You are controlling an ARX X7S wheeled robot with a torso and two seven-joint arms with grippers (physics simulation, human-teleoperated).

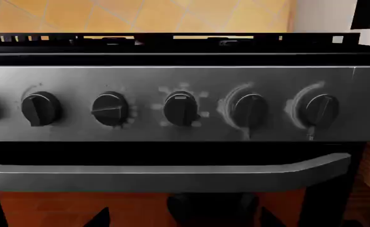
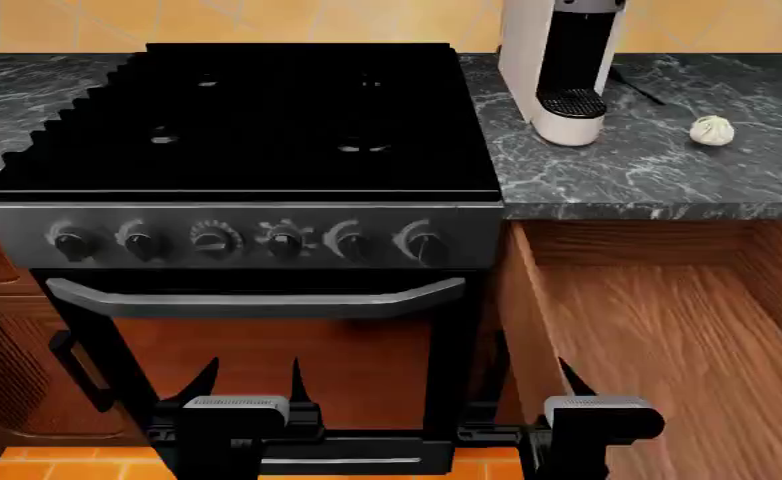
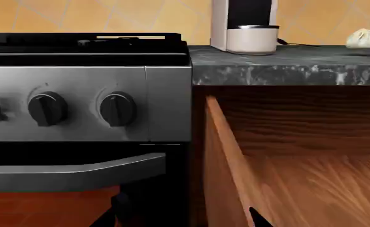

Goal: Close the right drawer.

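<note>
the right drawer (image 2: pixel 671 340) is seen pulled far out at the head view's lower right, under the counter (image 2: pixel 658 175). the right hand (image 2: pixel 602 420), fingers parted, hangs at its left wall, nearer than the left hand (image 2: pixel 238 415), also parted.

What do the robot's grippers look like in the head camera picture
Both are alike. The left gripper and the right gripper each have a black body with a rounded grey ribbed block across the top and thin, pointed black fingers rising from it. No cables or markings are visible. The wrist views show only dark finger tips.
</note>
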